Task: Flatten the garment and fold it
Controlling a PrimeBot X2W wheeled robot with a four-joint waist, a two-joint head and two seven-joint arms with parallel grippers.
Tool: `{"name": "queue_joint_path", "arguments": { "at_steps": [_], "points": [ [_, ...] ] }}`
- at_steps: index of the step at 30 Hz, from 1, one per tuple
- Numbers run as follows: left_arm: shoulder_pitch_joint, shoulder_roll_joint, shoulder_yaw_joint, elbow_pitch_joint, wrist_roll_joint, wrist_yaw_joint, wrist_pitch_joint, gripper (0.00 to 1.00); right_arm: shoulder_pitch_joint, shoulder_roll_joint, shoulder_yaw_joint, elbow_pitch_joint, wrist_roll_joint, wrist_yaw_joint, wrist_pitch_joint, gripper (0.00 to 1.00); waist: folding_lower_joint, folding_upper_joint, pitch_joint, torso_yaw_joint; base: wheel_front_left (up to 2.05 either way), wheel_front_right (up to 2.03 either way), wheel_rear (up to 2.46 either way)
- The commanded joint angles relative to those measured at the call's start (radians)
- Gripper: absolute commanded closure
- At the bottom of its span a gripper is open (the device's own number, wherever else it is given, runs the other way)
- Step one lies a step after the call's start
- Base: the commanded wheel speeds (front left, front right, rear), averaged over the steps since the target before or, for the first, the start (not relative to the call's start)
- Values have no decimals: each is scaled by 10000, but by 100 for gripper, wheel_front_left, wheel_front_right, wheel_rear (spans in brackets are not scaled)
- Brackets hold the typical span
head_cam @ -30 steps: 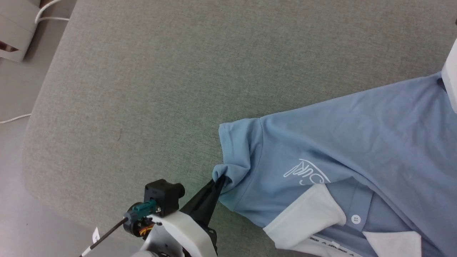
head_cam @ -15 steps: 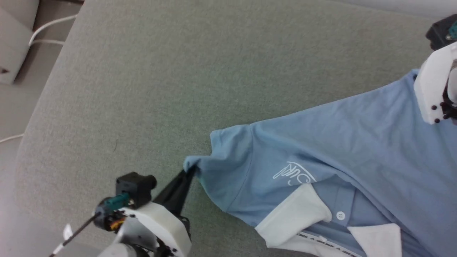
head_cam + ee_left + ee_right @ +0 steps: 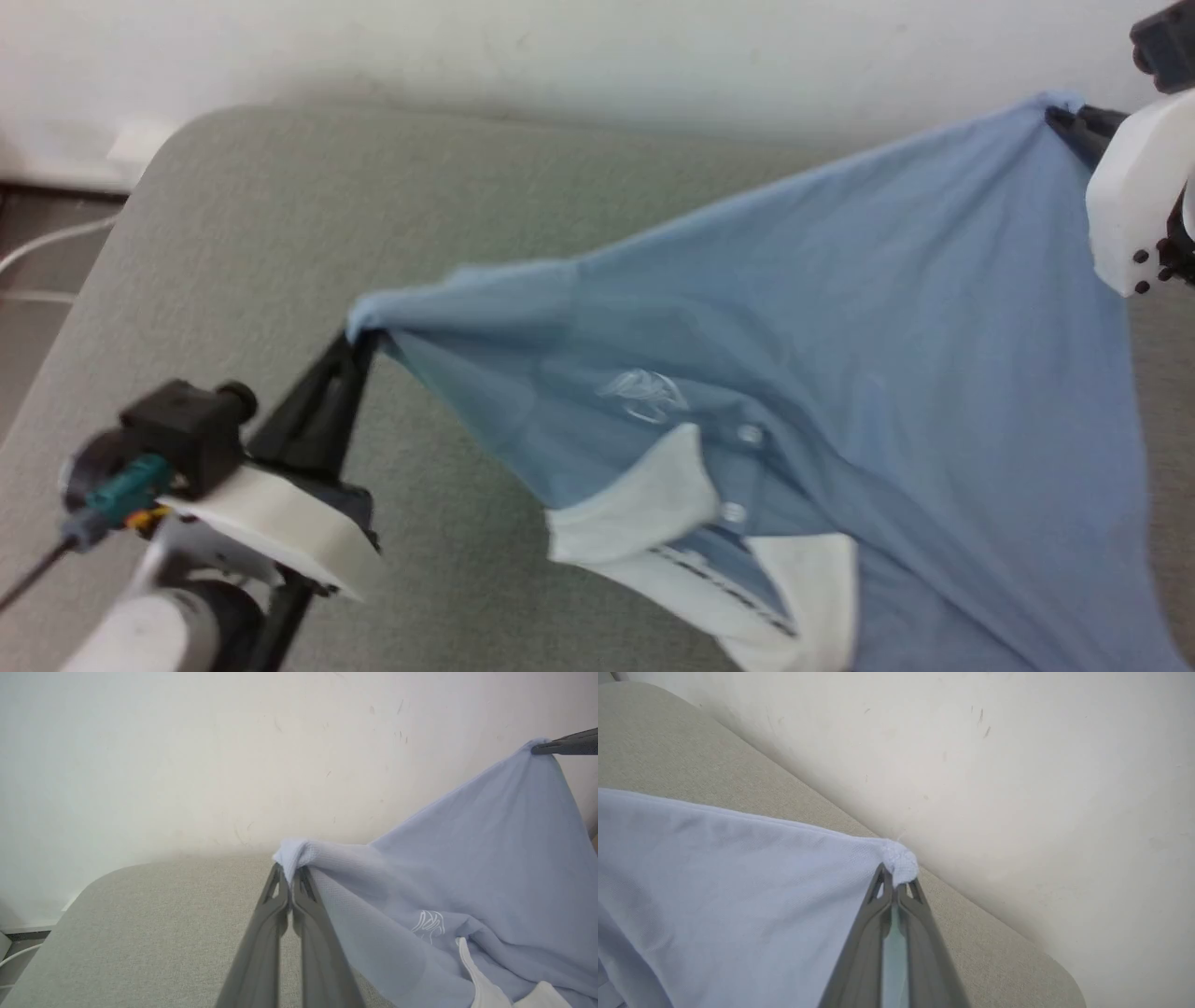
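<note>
The garment is a light blue polo with a white collar, two white buttons and a pale chest logo. It hangs stretched in the air above the grey surface, between both grippers. My left gripper is shut on the sleeve's edge at the left, its tips pinching a bunched fold of the garment. My right gripper is shut on a corner of the hem at the upper right, where the garment bunches over the tips.
The grey padded surface has a rounded far-left corner and ends at a white wall behind. White cables lie on the floor at the left.
Both grippers have risen, lifting the shirt off the surface and stretching it between them. The right gripper has shut on the hem. The camera has tilted up, bringing the wall into view.
</note>
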Motion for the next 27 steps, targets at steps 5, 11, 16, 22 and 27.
{"name": "queue_joint_path", "arguments": {
  "at_steps": [5,11,16,22,27],
  "points": [
    [-511,585,619,-497,188,28,-100,100,32,-160,-102,-932,33,-9,-221,100,1,0,-1436,-1509,0,0,0],
    [-1243,1057,1683,-1091,234,138,-440,100,-75,-104,-907,-2052,158,-9,-114,100,1,0,-1595,-2129,0,0,0],
    [-1994,1410,2439,-1441,193,104,-642,100,-211,-109,-1521,-2935,60,-9,-195,100,1,0,-1573,-2510,0,0,0],
    [-3298,1881,2998,-1784,71,-107,-473,100,-385,339,-2333,-3561,506,-9,-224,100,1,0,-1414,-2877,0,0,0],
    [-4501,2207,3264,-1528,-29,-266,-240,100,-692,639,-2922,-3903,729,-9,-162,100,1,0,-913,-3130,0,0,0]
  ]
}}
